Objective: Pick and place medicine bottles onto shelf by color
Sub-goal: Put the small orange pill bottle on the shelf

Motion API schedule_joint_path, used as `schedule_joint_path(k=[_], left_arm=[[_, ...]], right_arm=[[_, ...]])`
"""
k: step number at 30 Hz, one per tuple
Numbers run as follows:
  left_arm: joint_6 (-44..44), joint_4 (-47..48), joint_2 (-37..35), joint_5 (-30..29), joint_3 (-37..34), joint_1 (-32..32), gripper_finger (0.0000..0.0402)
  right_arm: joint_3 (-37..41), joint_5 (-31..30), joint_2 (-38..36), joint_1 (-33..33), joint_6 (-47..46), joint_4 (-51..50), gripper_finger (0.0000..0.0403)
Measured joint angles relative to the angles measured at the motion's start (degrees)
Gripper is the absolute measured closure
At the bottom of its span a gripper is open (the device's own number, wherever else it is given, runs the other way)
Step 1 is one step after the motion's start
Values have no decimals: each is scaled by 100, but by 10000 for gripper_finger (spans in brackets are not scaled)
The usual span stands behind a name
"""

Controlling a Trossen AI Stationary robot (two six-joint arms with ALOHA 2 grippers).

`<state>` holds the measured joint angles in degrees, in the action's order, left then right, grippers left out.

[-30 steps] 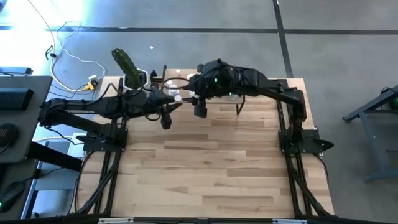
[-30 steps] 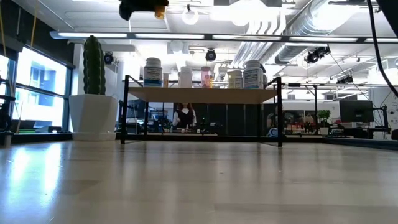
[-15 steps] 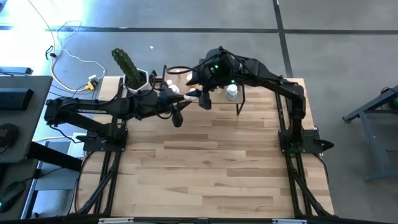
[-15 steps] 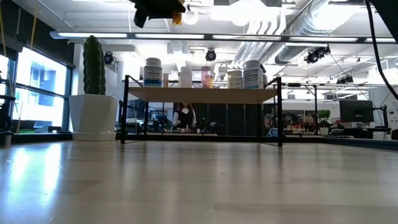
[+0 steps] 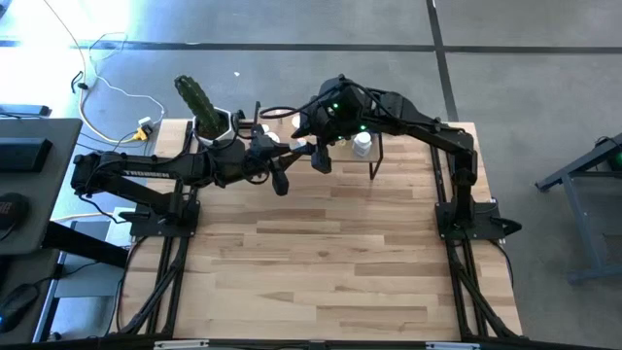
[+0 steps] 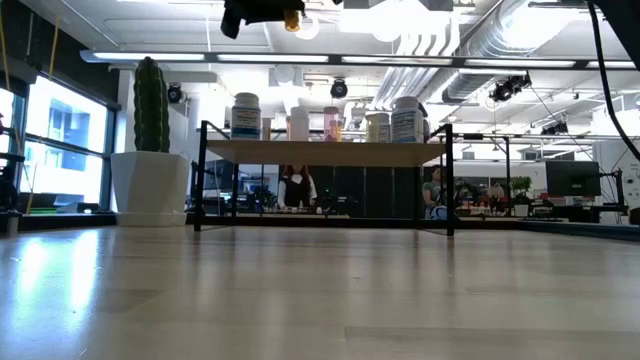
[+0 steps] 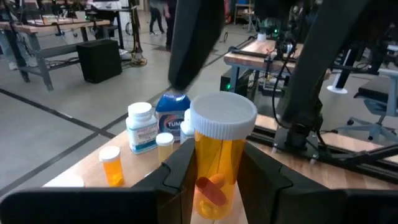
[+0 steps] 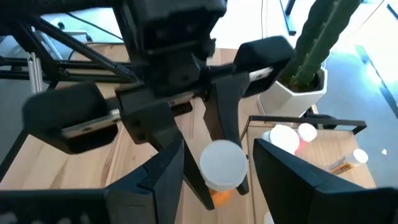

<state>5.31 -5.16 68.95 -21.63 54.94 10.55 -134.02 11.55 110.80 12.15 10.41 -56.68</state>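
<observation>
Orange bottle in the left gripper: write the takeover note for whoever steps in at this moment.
Left gripper: shut on the orange bottle, raised above the height of the shelf.
Right gripper: open, its fingers either side of that bottle's white cap, no visible contact.
Done: a row of bottles stands on the shelf.
Left: hand the orange bottle over to the right gripper.

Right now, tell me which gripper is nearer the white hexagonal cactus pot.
Left. The left gripper, shut on an orange bottle, sits just beside the cactus pot. The right gripper hangs farther off, over the shelf.
</observation>
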Motion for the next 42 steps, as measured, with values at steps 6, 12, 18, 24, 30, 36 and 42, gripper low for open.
schedule_joint_path(k=[6,12,18,24,30,36,42], left_arm=[[-284,-256,-4,3,0,0,314],[-350,-250,-4,40,0,0,314],[-359,-250,-4,42,0,0,314],[-466,-248,-4,42,0,0,314],[-460,-248,-4,42,0,0,314],[-508,-238,-4,44,0,0,314],[-508,-220,-4,35,0,0,314]], right_arm=[[4,-2,52,26,1,-5,219],[4,-52,51,34,-137,10,219],[4,-55,51,34,-158,-83,228],[4,-55,51,34,-266,-90,256],[-4,-52,78,32,-439,-94,261],[-4,-59,122,10,-486,-108,262],[-4,-99,130,9,-611,-132,290]])
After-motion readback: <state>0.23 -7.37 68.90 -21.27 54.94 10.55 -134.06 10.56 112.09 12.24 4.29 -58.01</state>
